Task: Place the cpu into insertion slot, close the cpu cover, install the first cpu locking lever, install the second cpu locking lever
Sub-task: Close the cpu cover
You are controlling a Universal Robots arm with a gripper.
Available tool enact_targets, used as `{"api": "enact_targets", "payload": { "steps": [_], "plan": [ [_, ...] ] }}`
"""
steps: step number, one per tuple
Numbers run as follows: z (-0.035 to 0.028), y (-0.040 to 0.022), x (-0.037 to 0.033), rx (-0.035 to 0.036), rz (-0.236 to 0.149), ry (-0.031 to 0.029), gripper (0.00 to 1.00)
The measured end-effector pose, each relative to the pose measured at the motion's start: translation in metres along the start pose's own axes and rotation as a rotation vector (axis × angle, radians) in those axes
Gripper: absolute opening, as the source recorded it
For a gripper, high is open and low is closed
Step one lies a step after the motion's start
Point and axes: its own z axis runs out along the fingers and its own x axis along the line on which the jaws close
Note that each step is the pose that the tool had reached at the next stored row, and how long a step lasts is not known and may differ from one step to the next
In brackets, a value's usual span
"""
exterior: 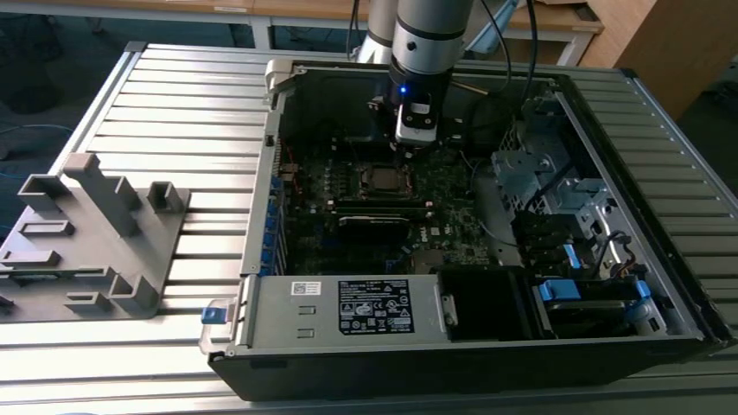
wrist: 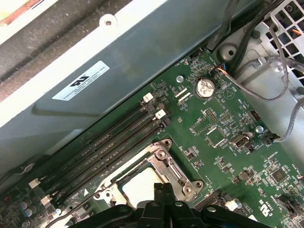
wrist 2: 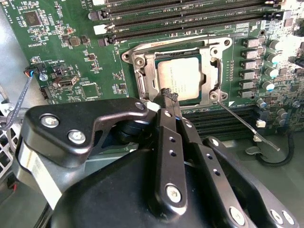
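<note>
Motherboard [wrist 2: 71, 57]: green in both wrist views, near-black in exterior view. Cpu [wrist 2: 178, 78]: dull silver-grey top. Cpu cover [wrist 2: 210, 71]: bare silver frame. Gripper [wrist 2: 170, 96]: matte black, silver screw heads; tips look pale-speckled, hard to tell. Memory slots [wrist 2: 190, 19]: black, white latches. Table [exterior: 173, 95]: grey, ribbed stripes. Fixture [exterior: 92, 233] at the exterior view's left: plain grey. Drive tabs [exterior: 571, 290]: blue.

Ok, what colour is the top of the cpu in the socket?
Dull silver-grey; the cpu shows best in the second wrist view.
</note>
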Motion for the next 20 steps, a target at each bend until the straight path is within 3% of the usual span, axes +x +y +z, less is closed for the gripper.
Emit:
{"api": "enact_targets", "payload": {
  "steps": [10,20],
  "plan": [
    [0.0,0.0,0.0,0.0,-0.001,0.0,0.11],
    [0.0,0.0,0.0,0.0006,-0.033,0.0007,0.11]
  ]
}}
